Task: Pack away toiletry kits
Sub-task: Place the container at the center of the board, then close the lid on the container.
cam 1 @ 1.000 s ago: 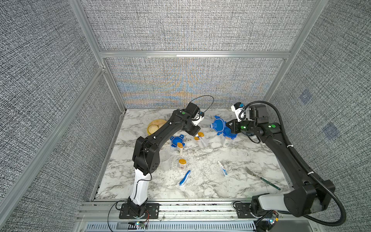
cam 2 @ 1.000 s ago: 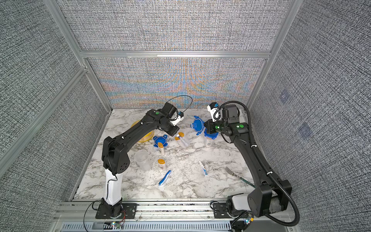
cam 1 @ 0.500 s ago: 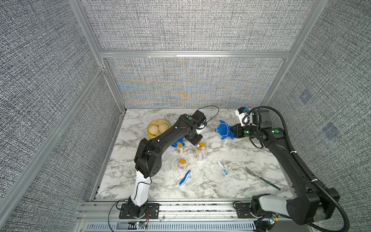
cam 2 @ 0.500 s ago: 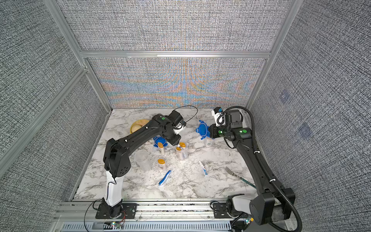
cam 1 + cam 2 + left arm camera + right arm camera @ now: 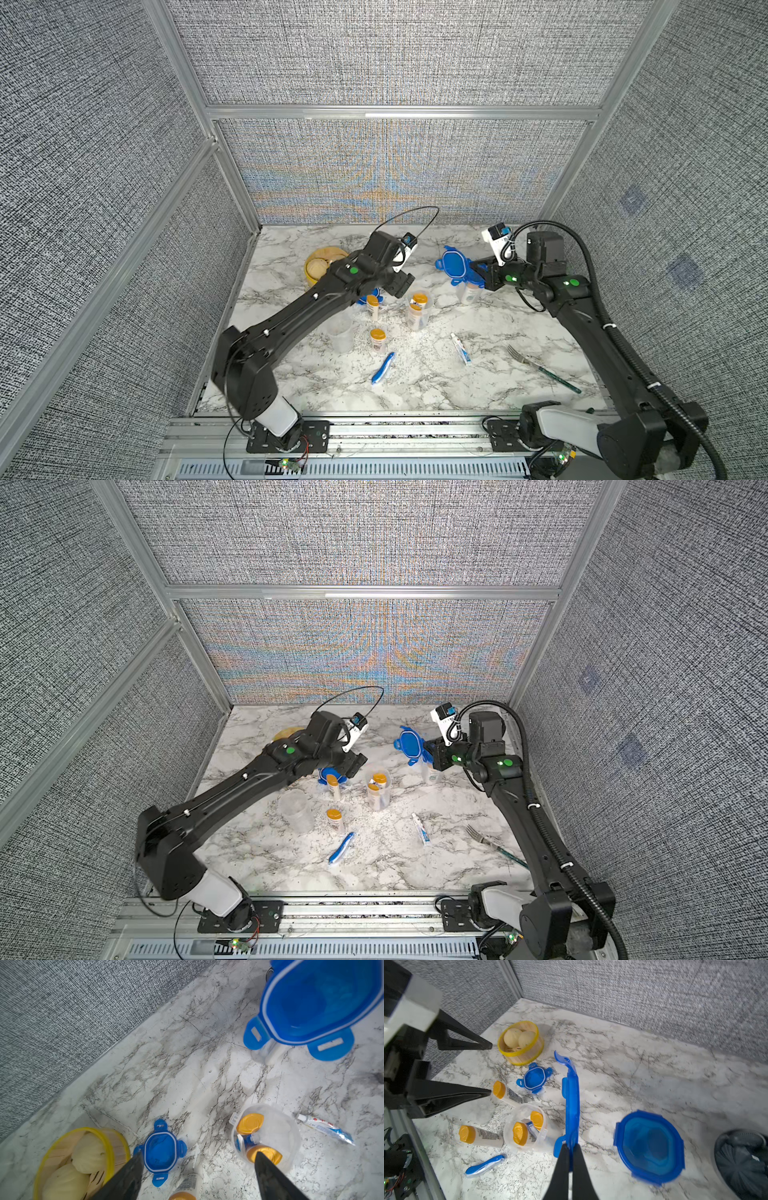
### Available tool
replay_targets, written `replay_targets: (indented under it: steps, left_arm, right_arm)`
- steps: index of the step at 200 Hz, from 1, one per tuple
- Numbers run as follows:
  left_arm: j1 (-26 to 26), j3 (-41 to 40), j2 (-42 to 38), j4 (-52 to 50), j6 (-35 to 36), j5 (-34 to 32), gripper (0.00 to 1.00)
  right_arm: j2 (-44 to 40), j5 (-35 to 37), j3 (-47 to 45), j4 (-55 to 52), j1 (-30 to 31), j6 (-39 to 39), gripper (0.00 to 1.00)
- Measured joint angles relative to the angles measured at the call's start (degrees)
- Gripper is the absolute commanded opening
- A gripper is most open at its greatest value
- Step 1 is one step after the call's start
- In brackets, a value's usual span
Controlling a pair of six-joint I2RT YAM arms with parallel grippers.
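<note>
Pinching blue lid (image 5: 572, 1095) — edge-on, aloft

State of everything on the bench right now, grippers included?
left gripper: open, empty
right gripper: shut on blue lid
blue lid: held by one tab, off the table
second lid: loose, flat on table
lidded jar: lid on
open jar: no lid, two bottles inside
empty jar: no lid, nothing inside
loose bottles: two, capped, outside jars
toothbrush: folded, on table
toothpaste tube: capped, on table
steamer: open, buns inside
</note>
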Motion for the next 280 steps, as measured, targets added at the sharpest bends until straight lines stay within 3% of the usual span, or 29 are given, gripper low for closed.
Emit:
replay_targets:
  steps: [23,50,86,143,167,186,190,201,225,229,232,234,254,280]
  left_arm:
    - [0.4,-9.8,-4.4,13.9,5.7,4.6,0.85]
    - [1.3,-8.2,-3.7,21.7,9.4,6.6,0.82]
    - [4.7,-5.9,-2.3,25.1,9.7,13.7,0.69]
    - [9.3,-2.4,1.1,25.0,9.5,29.4,0.63]
    - [9.7,0.1,2.5,22.7,9.7,35.6,0.36]
    - [9.9,1.0,2.8,21.7,9.9,39.4,0.06]
    - [9.9,1.1,2.8,21.6,9.9,40.0,0.0]
    - [10.1,1.0,2.7,20.7,11.3,42.9,0.0]
    - [10.1,-0.1,1.9,20.5,12.7,40.5,0.0]
    - [10.2,-0.6,1.7,20.9,13.2,39.9,0.0]
    - [10.3,-0.9,1.5,21.2,13.5,39.3,0.0]
    - [10.3,-1.2,1.4,21.5,13.8,38.8,0.0]
    - [9.5,-4.3,0.2,25.4,16.5,34.1,0.0]
    - [8.3,-8.7,-0.2,32.9,22.4,28.2,0.0]
  right_arm:
    - [2.0,-7.5,1.4,4.5,0.1,-3.7,0.0]
    - [4.2,-17.3,3.0,8.0,0.1,-8.6,0.0]
    - [6.6,-25.8,4.4,9.3,0.2,-13.9,0.0]
    - [8.2,-30.9,5.7,9.3,0.4,-18.6,0.0]
    - [9.2,-31.5,6.7,9.2,0.4,-19.7,0.0]
    - [9.9,-31.5,7.3,8.7,0.4,-20.1,0.0]
    - [10.0,-31.4,7.4,8.7,0.4,-20.3,0.05]
    - [10.4,-29.1,7.6,9.7,0.3,-20.1,0.24]
    - [10.4,-20.9,8.1,10.6,0.5,-11.4,0.66]
    - [10.3,-18.8,8.4,10.6,0.4,-8.6,0.79]
    - [10.1,-17.6,8.7,10.6,0.4,-6.8,0.94]
    - [10.0,-16.7,8.9,10.4,0.3,-5.3,0.98]
    - [7.0,-13.1,9.0,10.7,0.2,8.1,0.99]
    - [0.9,-13.3,1.3,16.2,1.9,28.3,0.99]
